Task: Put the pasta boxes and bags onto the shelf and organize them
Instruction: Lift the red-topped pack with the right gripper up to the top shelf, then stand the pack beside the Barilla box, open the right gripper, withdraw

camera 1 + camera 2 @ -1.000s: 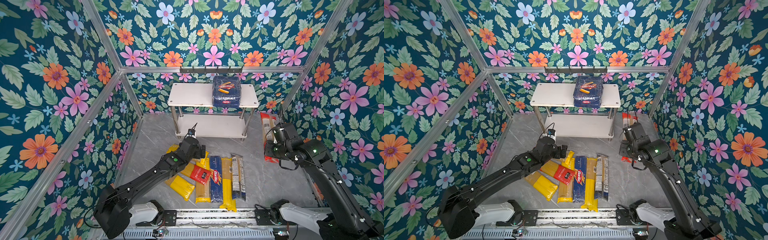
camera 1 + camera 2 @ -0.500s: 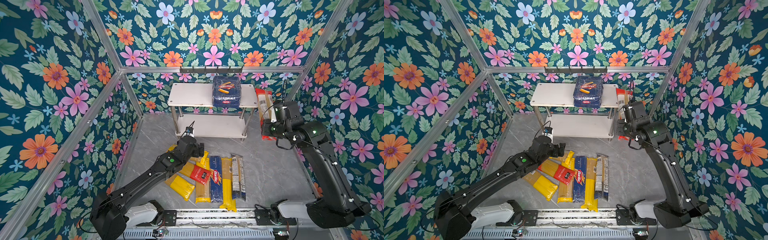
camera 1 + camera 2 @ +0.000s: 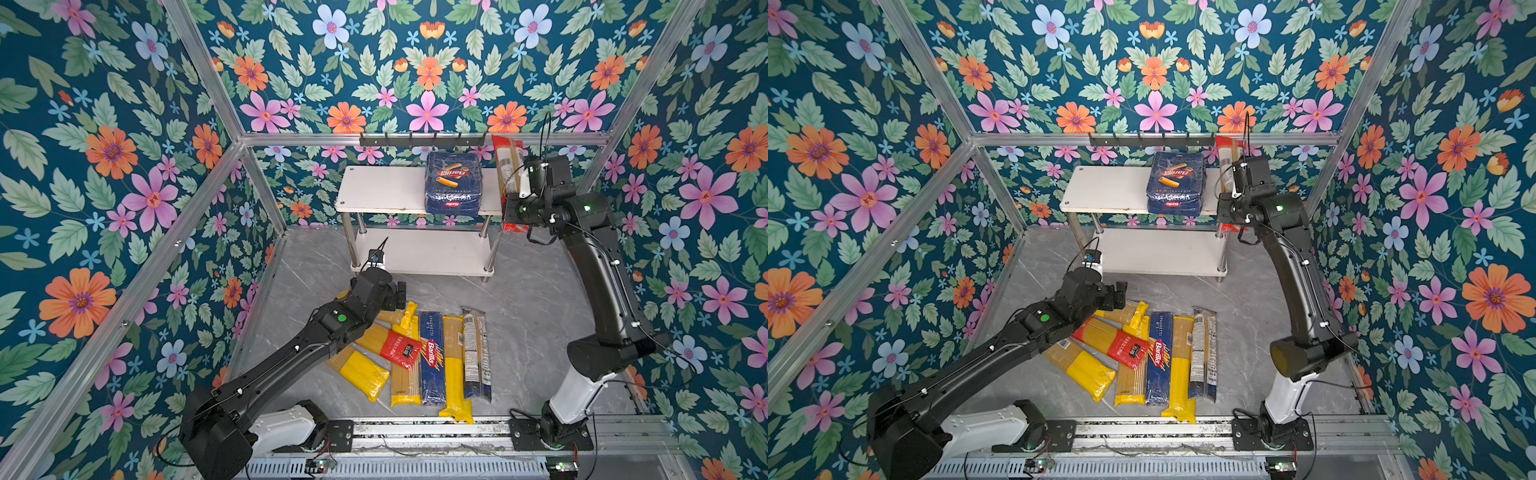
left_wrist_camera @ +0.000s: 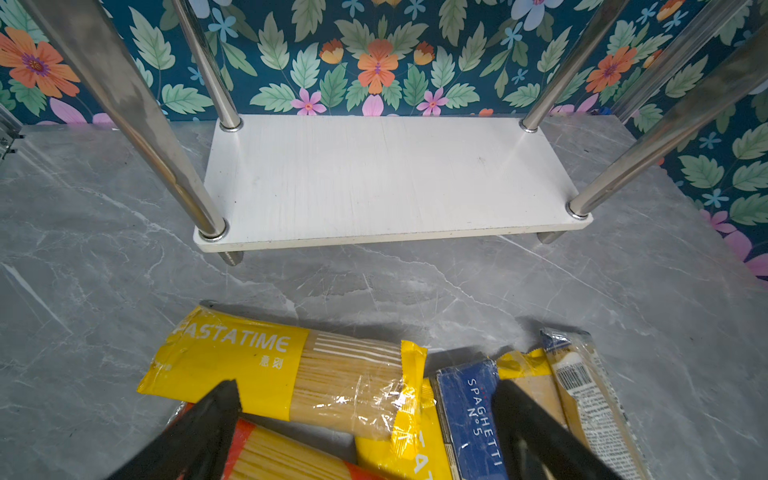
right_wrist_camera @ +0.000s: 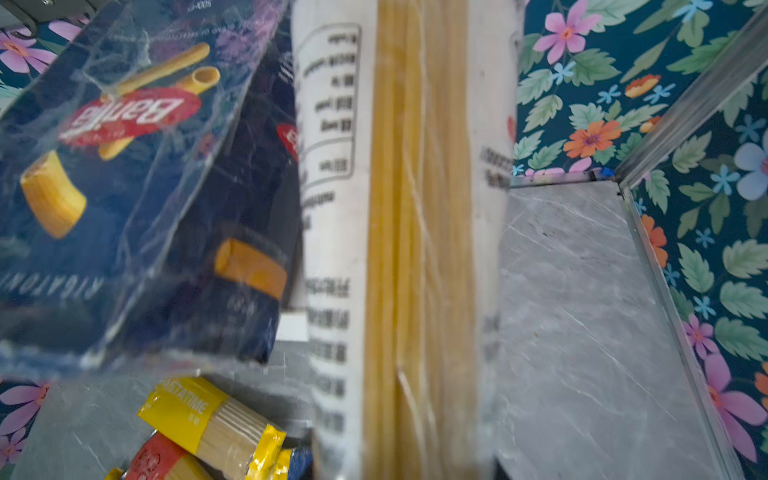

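**Spaghetti bag held at the shelf's right end, rigatoni on the top board**

The Barilla rigatoni pack (image 3: pixel 453 183) lies on the top board of the shelf (image 3: pixel 382 189), toward its right end. "Barilla" and "RIGATONI" read clearly on it in the right wrist view. The right gripper (image 3: pixel 515 210) is clamped on a red-ended spaghetti bag (image 3: pixel 505 158), held upright just beside the shelf's right end at top-board level. The print on the bag's white label is too blurred to read, and the fingers do not show in the wrist view.

In front of the shelf, the other packs lie together on the grey marble-look floor (image 3: pixel 540 299). They include a yellow PASTATIME bag (image 4: pixel 249 365), a Barilla spaghetti box (image 3: pixel 432 357) marked "SPAGHETTI N°5", and clear bags with yellow, red or dark ends. The left gripper (image 4: pixel 365 386) hovers over their shelf-side ends, jaws wide apart, holding nothing. The left arm hides part of the group.

Teal floral wallpaper (image 3: pixel 104 166) covers the walls. A black hook rail (image 3: pixel 419 141) runs above the shelf.
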Robot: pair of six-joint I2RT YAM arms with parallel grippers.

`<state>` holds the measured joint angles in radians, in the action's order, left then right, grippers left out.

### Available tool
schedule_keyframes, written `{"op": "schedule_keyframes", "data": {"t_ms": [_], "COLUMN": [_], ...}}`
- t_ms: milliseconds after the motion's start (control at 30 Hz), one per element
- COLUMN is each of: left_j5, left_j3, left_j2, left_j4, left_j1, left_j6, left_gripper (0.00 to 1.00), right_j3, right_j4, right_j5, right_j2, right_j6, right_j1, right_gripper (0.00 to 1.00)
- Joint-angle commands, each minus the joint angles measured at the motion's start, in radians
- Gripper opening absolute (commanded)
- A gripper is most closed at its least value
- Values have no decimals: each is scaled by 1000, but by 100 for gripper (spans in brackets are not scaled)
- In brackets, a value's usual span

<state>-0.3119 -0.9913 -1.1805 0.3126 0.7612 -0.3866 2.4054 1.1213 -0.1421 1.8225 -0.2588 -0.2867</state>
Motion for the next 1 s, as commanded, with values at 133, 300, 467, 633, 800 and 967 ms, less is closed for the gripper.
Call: {"op": "schedule_keyframes", "data": {"t_ms": [133, 300, 467, 633, 800, 967], "left_j5": [-31, -42, -45, -44, -41, -45], "left_j3": [-4, 7, 19, 32, 43, 49], "left_j2": [11, 33, 41, 51, 66, 79], "left_j4": [28, 31, 31, 31, 33, 36], "left_j1": [-2, -2, -5, -10, -14, -19], "left_j6": [14, 19, 24, 26, 25, 24], "left_gripper": [97, 98, 98, 98, 98, 98], "right_j3": [294, 254, 259, 285, 287, 285], "right_j4": [-4, -34, -26, -3, 9, 19], "right_j5": [10, 39, 51, 62, 65, 47], "right_j2": [190, 189, 197, 211, 217, 201], "right_j6": [-15, -41, -58, -60, -60, -56], "right_j1": [25, 26, 26, 26, 26, 26], "right_gripper": [26, 28, 32, 51, 82, 90]}}
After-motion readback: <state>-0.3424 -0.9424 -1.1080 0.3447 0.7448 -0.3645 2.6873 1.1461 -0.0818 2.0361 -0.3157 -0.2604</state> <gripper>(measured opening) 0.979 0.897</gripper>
